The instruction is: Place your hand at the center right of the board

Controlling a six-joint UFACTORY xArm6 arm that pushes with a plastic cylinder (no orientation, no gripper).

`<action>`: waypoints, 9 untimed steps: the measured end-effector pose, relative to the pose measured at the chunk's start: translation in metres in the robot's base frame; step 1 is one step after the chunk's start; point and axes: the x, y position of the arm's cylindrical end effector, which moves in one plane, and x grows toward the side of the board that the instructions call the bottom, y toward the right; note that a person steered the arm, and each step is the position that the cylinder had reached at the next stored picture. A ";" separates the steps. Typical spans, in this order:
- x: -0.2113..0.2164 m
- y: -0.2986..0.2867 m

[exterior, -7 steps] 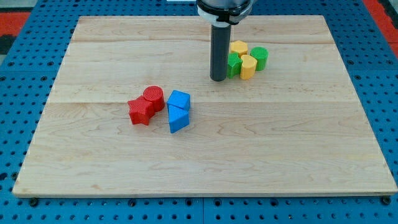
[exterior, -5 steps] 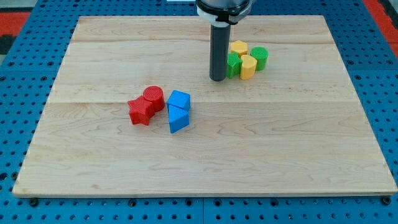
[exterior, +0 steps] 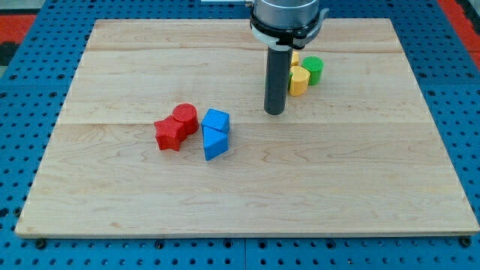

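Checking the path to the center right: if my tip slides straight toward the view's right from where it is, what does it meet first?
Probably nothing: my tip sits below the yellow block and green block, so the board looks free rightward, though depth is uncertain.

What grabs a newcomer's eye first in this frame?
The straight dark rod dominates, coming down from the view's top centre, with my tip on the pale wooden board just below-left of a small cluster: a yellow block and a green cylinder block, others partly hidden behind the rod. Next, left of centre, sit a red cylinder block touching a red star-shaped block, beside two stacked-looking blue blocks.
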 end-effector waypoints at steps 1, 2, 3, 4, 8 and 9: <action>0.005 0.002; 0.005 0.008; 0.005 0.047; 0.006 0.067; 0.006 0.145; 0.004 0.157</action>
